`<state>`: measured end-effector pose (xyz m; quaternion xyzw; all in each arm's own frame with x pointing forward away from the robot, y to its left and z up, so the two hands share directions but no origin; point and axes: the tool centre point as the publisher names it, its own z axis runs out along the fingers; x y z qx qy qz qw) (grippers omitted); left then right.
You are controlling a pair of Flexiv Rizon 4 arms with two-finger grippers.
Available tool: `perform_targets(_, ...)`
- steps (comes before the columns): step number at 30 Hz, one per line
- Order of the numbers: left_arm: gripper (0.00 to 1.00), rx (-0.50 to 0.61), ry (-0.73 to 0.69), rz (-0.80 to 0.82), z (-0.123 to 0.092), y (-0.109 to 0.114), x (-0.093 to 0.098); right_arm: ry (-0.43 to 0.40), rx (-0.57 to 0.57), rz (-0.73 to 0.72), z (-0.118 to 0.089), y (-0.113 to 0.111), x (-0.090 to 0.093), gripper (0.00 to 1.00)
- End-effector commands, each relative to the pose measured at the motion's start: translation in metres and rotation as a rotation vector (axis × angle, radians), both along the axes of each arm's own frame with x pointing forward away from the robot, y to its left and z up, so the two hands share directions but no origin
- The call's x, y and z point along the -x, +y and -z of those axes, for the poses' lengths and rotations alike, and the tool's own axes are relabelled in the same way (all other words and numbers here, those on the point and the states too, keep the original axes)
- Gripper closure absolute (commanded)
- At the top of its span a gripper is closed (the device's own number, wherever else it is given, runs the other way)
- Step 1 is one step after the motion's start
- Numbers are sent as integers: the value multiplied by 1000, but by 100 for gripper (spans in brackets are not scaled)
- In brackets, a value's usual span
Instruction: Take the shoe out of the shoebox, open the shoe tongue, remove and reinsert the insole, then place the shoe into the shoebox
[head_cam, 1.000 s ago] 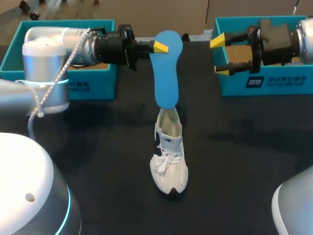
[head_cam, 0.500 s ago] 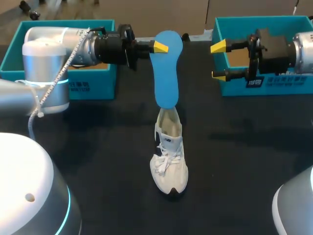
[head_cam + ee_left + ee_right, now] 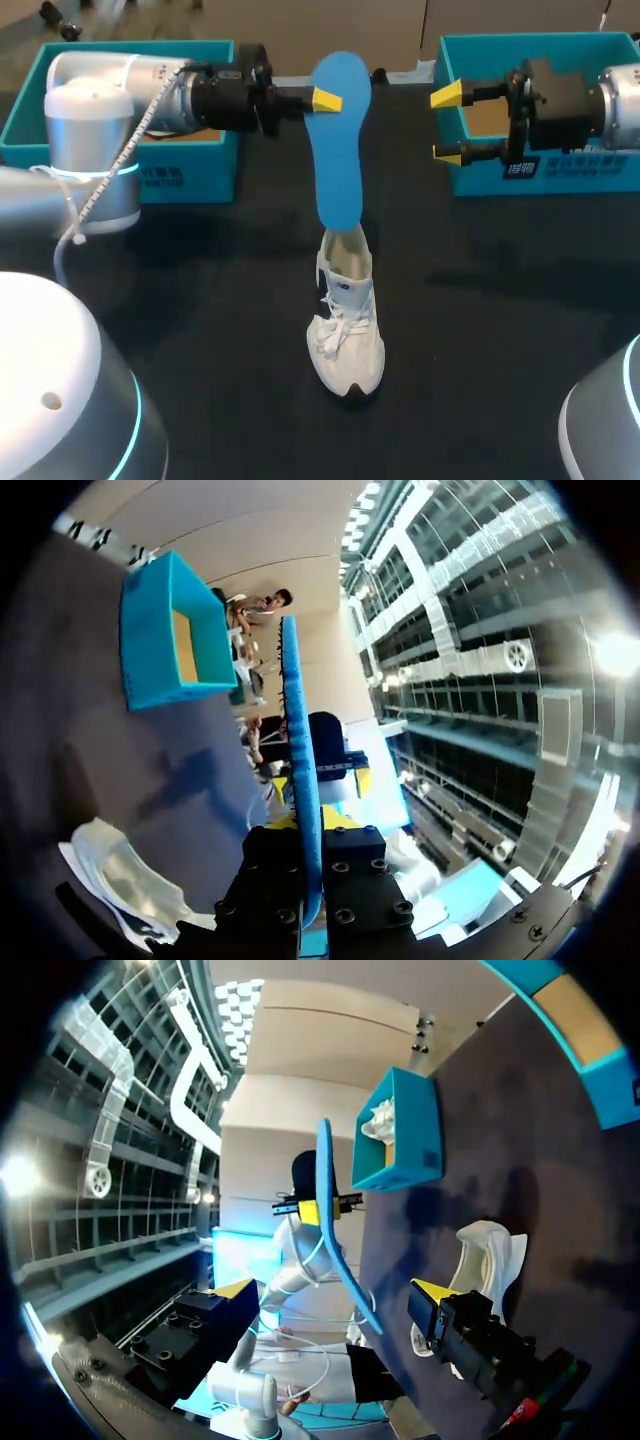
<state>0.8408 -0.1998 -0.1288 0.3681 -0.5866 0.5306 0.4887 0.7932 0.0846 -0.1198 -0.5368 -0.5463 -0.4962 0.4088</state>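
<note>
My left gripper point(image 3: 322, 98) is shut on the upper end of a blue insole point(image 3: 336, 150), which hangs lengthwise above the table. The insole's lower end sits at the heel opening of a white laced shoe point(image 3: 347, 320); I cannot tell whether they touch. The shoe stands upright mid-table with its toe toward the near edge. In the left wrist view the insole point(image 3: 301, 770) runs edge-on out from between the fingers, with the shoe point(image 3: 120, 880) below. My right gripper point(image 3: 446, 125) hovers open to the insole's right, empty. From the right wrist view the insole point(image 3: 337, 1240) is ahead of that gripper point(image 3: 335, 1295).
A teal shoebox point(image 3: 545, 170) stands at the back right, under my right arm. A second teal box point(image 3: 185, 175) stands at the back left behind my left arm, with crumpled paper inside point(image 3: 383, 1118). The black tabletop point(image 3: 480, 330) stretches around the shoe.
My left gripper turned the insole slightly and kept it roughly in place. My right gripper moved a little left and lower at first and has since held still.
</note>
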Motion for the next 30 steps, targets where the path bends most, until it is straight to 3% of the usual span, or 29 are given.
perform_targets(1,100,15,-317,-30,-4,1,-2,1,2,0,0,2,-1,0)
perform_targets(4,100,13,-489,-47,-6,2,-2,1,2,0,0,2,-1,0)
perform_targets(6,100,6,-676,-79,-9,3,-1,1,2,0,0,2,-1,0)
perform_targets(12,100,78,-1033,-159,-16,7,5,1,2,0,0,2,-1,0)
perform_targets(22,100,203,-1312,-165,-27,9,7,1,2,0,0,2,-1,0)
perform_targets(30,100,196,-1320,-141,-28,8,6,1,2,0,0,2,-1,0)
